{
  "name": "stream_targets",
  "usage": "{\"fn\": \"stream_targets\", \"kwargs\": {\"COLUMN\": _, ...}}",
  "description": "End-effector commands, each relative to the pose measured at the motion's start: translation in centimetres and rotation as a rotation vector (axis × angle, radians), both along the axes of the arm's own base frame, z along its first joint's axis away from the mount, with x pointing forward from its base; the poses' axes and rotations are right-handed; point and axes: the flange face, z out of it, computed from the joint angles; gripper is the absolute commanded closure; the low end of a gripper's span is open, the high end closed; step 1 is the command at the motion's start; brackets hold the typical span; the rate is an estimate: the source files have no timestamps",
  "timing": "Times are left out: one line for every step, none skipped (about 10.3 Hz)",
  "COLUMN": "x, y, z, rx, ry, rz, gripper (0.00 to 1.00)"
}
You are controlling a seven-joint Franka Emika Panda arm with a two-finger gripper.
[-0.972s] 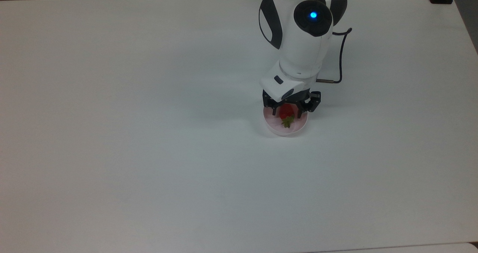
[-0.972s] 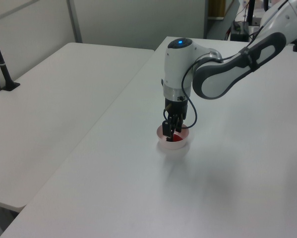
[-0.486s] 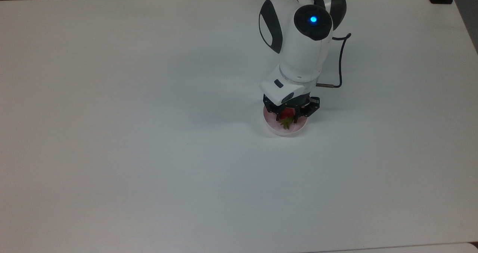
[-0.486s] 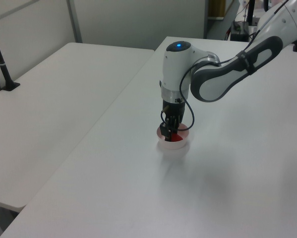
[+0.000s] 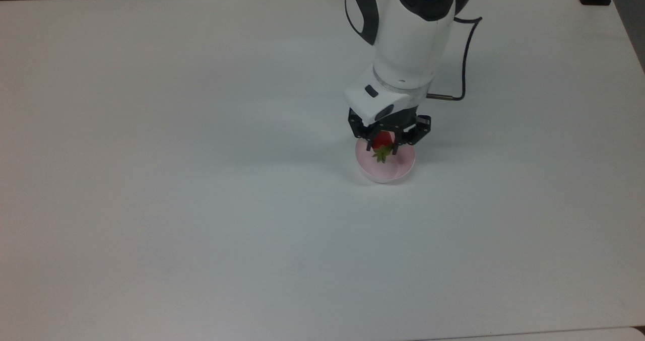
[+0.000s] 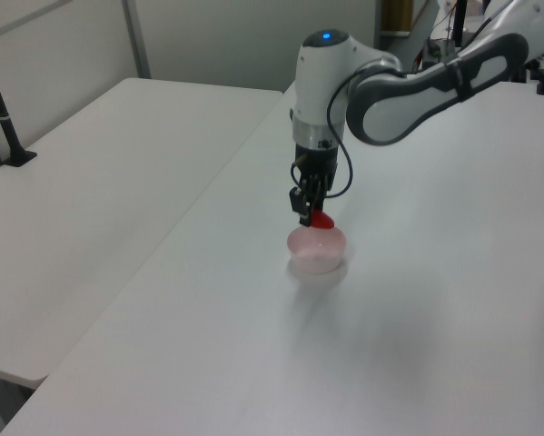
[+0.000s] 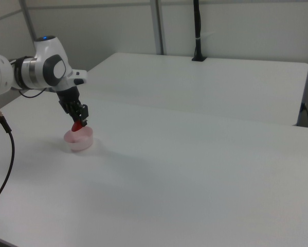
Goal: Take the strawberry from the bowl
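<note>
Your strawberry (image 5: pixel 383 140) is clamped between the black fingers of the end effector (image 5: pixel 383 145), lifted clear above the bowl (image 5: pixel 385 169); in the left view the red fruit (image 6: pixel 321 219) hangs just over the pale pink rim (image 6: pixel 318 251), green cap pointing towards the top view's bottom. The end effector is closed down on the fruit's sides. You can see the bowl standing on the white desk (image 5: pixel 201 180), and a black cable (image 5: pixel 466 54) runs beside the white arm (image 5: pixel 408 33)
</note>
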Motion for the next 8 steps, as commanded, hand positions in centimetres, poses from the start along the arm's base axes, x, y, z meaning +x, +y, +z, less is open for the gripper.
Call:
{"fn": "stream_targets", "kwargs": {"x": 1.2, "y": -7.0, "z": 0.6, "rx": -0.066, "ry": 0.037, "rz": 0.127, "gripper": 0.70}}
{"fn": "stream_targets", "kwargs": {"x": 2.0, "y": -10.4, "z": -0.2, "rx": -0.098, "ry": 0.045, "rz": 0.165, "gripper": 0.69}}
{"fn": "stream_targets", "kwargs": {"x": 2.6, "y": -13.7, "z": -1.1, "rx": -0.113, "ry": 0.053, "rz": 0.154, "gripper": 0.69}}
{"fn": "stream_targets", "kwargs": {"x": 3.3, "y": -15.9, "z": -2.4, "rx": -0.128, "ry": 0.046, "rz": 0.135, "gripper": 0.68}}
{"fn": "stream_targets", "kwargs": {"x": 3.7, "y": -17.5, "z": -2.7, "rx": -0.141, "ry": 0.008, "rz": 0.122, "gripper": 0.68}}
{"fn": "stream_targets", "kwargs": {"x": 3.6, "y": -19.9, "z": -3.6, "rx": -0.156, "ry": 0.013, "rz": 0.101, "gripper": 0.68}}
{"fn": "stream_targets", "kwargs": {"x": 3.7, "y": -21.8, "z": -3.6, "rx": -0.168, "ry": 0.017, "rz": 0.085, "gripper": 0.68}}
{"fn": "stream_targets", "kwargs": {"x": 3.6, "y": -23.1, "z": -3.9, "rx": -0.173, "ry": 0.023, "rz": 0.071, "gripper": 0.68}}
